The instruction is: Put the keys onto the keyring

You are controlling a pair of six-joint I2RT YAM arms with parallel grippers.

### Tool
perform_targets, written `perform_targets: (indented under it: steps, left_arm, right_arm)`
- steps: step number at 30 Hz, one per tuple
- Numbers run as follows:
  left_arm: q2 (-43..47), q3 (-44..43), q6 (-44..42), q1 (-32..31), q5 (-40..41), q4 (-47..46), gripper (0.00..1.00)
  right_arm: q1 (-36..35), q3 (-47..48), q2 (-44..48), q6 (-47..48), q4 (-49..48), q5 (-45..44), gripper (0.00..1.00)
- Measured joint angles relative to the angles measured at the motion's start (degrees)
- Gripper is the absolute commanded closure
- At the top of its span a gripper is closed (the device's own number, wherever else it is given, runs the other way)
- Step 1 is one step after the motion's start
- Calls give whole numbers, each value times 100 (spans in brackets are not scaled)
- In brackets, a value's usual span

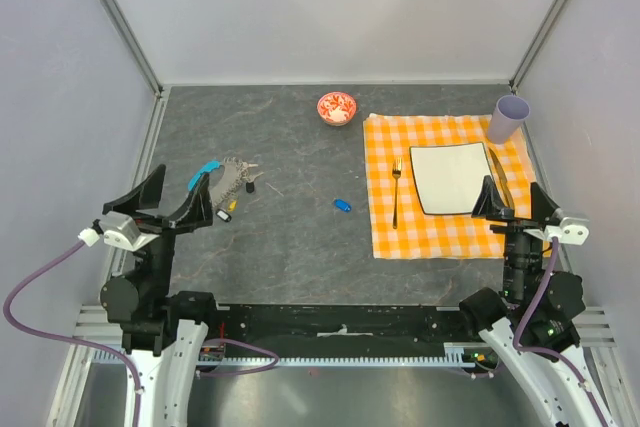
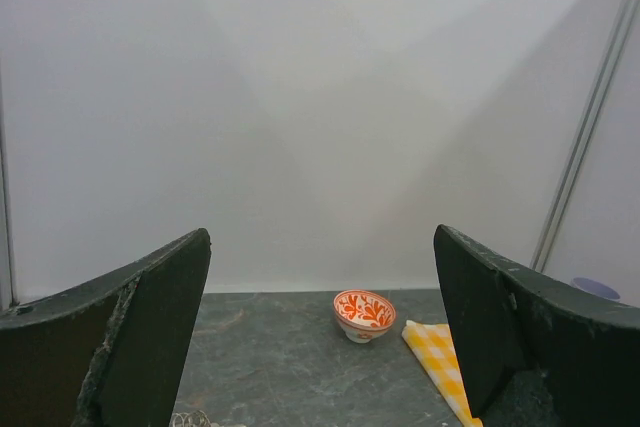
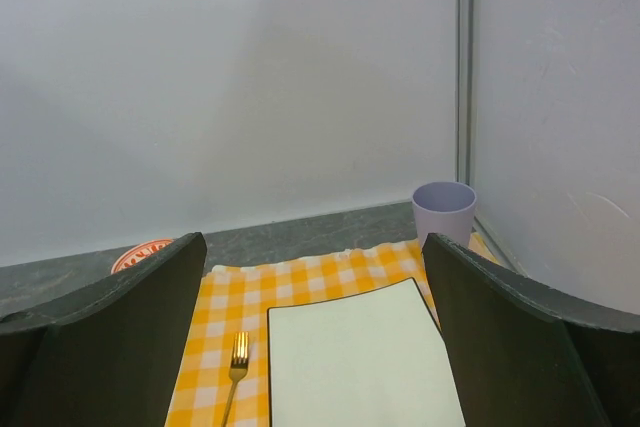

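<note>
Keys [image 1: 238, 179] bunched by the keyring [image 1: 205, 172], at two o'clock of the wide-open left gripper [image 1: 178, 195], may scatter if bumped; right gripper [image 1: 512, 197] equally wide.

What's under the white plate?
An orange checked cloth lies under the white plate, sticking out all round. Anything else beneath the plate is covered, so I cannot tell.

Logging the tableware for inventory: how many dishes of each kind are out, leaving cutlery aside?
Red-and-white bowl: 1
White square plate: 1
Lilac cup: 1
Total: 3
</note>
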State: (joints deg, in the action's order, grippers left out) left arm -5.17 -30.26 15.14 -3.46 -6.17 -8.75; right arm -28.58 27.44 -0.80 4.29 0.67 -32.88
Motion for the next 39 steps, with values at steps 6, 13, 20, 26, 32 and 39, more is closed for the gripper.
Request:
perform_targets:
  steps: [6, 13, 20, 26, 32, 39]
  left_arm:
    - [-321, -2, 4, 2, 22, -63, 1]
    - [-1799, -188, 297, 2, 70, 66, 0]
    - [-3794, -1106, 595, 13, 468, 1270, 0]
    - [-5141, -1602, 647, 37, 824, 2286, 0]
    - [-6271, -1917, 667, 546, 468, 2745, 1]
    - [-7554, -2192, 824, 1180, -487, 2868, 3]
  right_arm:
    - [9, 2, 0, -20, 72, 9, 2]
    - [9, 2, 0, -105, 72, 59, 2]
    - [2, 2, 0, -168, 74, 162, 2]
    - [-142, 2, 0, -168, 76, 186, 2]
    - [-199, 2, 0, -168, 94, 227, 2]
    - [-376, 2, 0, -144, 133, 267, 2]
